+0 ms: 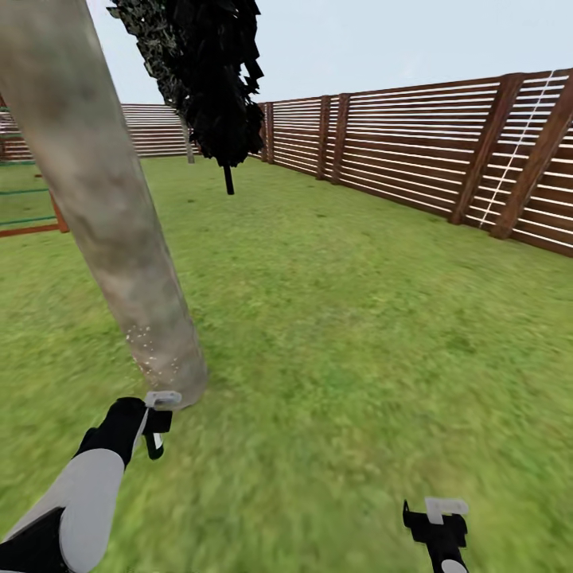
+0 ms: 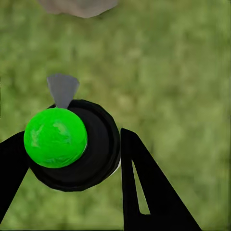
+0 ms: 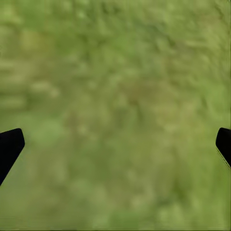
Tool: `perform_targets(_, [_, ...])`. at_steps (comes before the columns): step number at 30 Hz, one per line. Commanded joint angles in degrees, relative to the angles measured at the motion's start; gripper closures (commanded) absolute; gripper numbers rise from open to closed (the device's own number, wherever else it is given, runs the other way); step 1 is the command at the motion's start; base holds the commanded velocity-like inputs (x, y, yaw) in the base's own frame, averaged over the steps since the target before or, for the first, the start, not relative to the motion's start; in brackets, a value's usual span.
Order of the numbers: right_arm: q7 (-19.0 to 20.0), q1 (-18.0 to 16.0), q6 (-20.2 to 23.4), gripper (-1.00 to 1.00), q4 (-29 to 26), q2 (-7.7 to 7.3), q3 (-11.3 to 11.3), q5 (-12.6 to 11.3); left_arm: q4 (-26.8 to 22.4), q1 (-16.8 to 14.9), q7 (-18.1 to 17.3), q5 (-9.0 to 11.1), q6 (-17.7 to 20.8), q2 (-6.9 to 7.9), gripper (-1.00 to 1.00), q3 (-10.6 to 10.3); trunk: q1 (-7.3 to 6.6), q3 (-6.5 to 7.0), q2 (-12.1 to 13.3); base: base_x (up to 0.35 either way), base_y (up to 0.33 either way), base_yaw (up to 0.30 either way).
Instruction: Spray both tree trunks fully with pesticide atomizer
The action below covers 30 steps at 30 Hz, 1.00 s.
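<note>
The left gripper [image 2: 72, 159] is clamped on the pesticide atomizer [image 2: 72, 149], its green cap facing the wrist camera and its grey nozzle [image 2: 62, 89] pointing ahead at the tree trunk [image 1: 103, 215]. The trunk's base sits just beyond the fingertips, already dusted with white pesticide specks [image 1: 151, 354] low down. To spray well, the robot probably should keep the nozzle aimed at the bark and sweep upward over the bare higher part. The right gripper [image 1: 436, 521] hangs spread and empty over the grass [image 3: 115, 115].
</note>
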Motion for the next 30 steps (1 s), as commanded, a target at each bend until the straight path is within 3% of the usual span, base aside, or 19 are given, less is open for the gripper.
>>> perform_targets(1, [-0.12,-0.01,-0.14,-1.0,-0.01,-0.01,0.5,-0.57,-0.09,-0.06,-0.5,-0.6,0.15,-0.03,1.0,0.36,0.0,-0.05,-0.02,0.081,-0.277,0.278])
perform_targets(6, [-0.12,-0.01,-0.15,-1.0,-0.01,0.01,0.49,-0.57,-0.09,-0.06,-0.5,-0.55,0.15,-0.01,1.0,0.34,0.0,-0.05,-0.02,0.072,-0.277,0.254])
perform_targets(20, [-0.12,-0.01,-0.15,-1.0,0.01,0.06,0.5,-0.54,-0.18,-0.06,-0.5,-0.55,0.15,-0.01,1.0,0.42,0.0,-0.05,-0.02,0.046,-0.277,0.026])
perform_targets(30, [-0.12,-0.01,-0.13,-1.0,0.01,0.07,0.5,-0.52,-0.19,-0.06,-0.5,-0.53,0.15,-0.01,1.0,0.43,0.0,-0.05,-0.02,0.189,-0.238,0.265])
